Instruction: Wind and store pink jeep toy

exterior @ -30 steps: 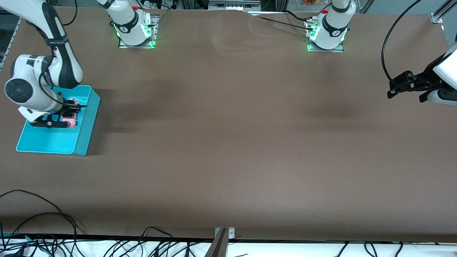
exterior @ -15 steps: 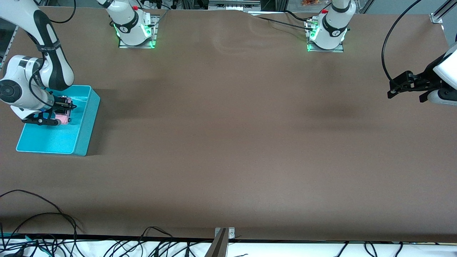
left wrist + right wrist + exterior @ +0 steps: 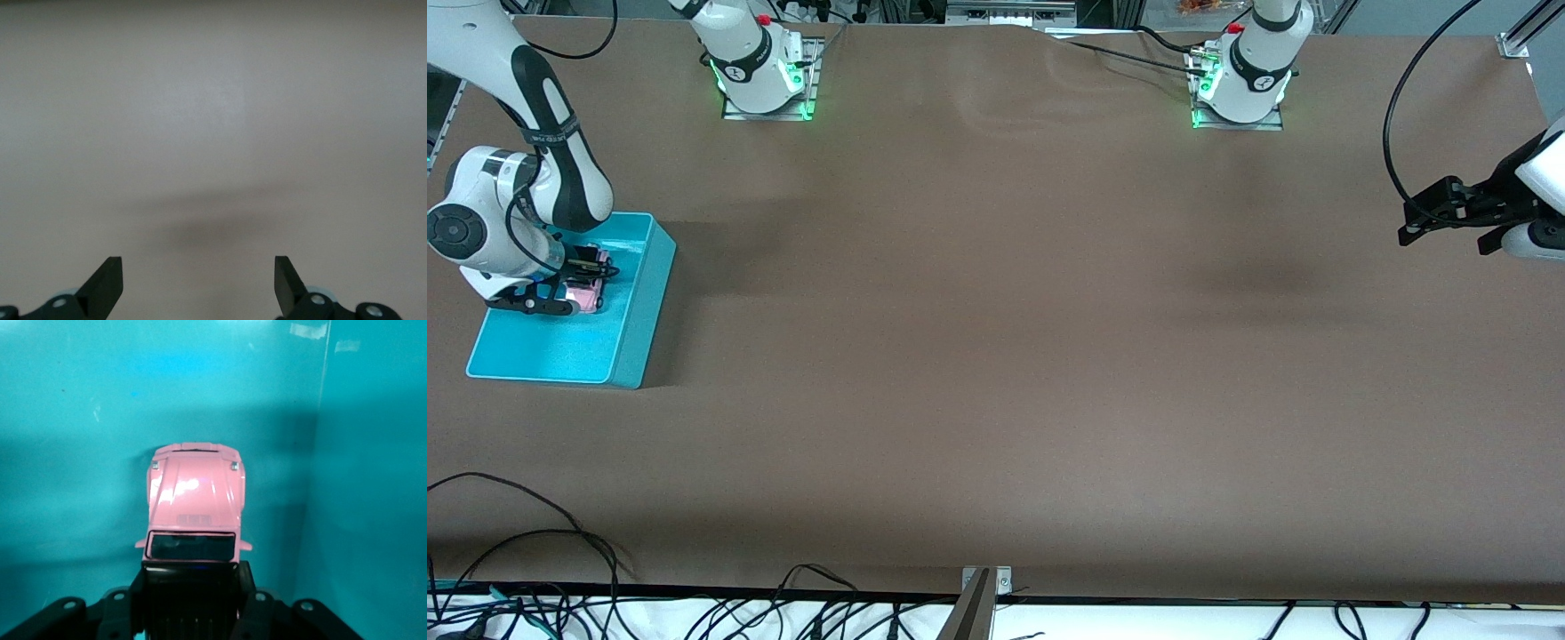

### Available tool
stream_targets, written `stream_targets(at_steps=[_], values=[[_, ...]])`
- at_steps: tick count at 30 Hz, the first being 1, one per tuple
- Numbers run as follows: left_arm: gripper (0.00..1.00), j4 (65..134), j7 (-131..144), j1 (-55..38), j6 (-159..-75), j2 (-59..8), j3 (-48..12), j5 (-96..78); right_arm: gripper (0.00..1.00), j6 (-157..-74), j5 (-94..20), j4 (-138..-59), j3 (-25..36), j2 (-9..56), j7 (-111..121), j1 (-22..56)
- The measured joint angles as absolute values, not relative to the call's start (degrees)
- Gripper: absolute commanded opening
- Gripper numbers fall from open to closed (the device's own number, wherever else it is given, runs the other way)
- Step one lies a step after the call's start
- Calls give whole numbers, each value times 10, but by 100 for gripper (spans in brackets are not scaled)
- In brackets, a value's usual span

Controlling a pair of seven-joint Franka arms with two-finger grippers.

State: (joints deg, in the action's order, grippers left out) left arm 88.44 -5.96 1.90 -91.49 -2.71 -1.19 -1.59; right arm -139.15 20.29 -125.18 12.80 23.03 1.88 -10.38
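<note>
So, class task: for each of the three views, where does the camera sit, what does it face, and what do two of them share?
Front view: high, across the table, facing both bases; shows both arms, the bin, the left gripper waiting open.
Left wrist view: on the left wrist, facing bare table; its fingers show.
Right wrist view: on the right wrist, looking into the bin; right gripper shut on the jeep.
Shared: front and right wrist both show jeep and bin.

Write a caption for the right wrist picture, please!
Right gripper shut on the pink jeep toy, holding it inside the turquoise bin.

Glossy pink jeep toy point(image 3: 195, 500); smooth turquoise bin point(image 3: 67, 420)
</note>
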Motion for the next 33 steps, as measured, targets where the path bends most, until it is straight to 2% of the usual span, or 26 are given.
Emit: stream_targets(at_steps=[8, 14, 27, 33], values=[[100, 877, -60, 33, -915, -27, -11, -16, 100, -1394, 203, -1251, 125, 239, 19, -105], [100, 877, -60, 38, -915, -27, -11, -16, 100, -1374, 203, -1244, 111, 222, 19, -104], [100, 877, -60, 38, -915, -27, -12, -16, 100, -1221, 199, -1224, 64, 90, 15, -87], [100, 877, -60, 38, -915, -27, -12, -16, 100, -1145, 116, -1187, 60, 41, 14, -63]])
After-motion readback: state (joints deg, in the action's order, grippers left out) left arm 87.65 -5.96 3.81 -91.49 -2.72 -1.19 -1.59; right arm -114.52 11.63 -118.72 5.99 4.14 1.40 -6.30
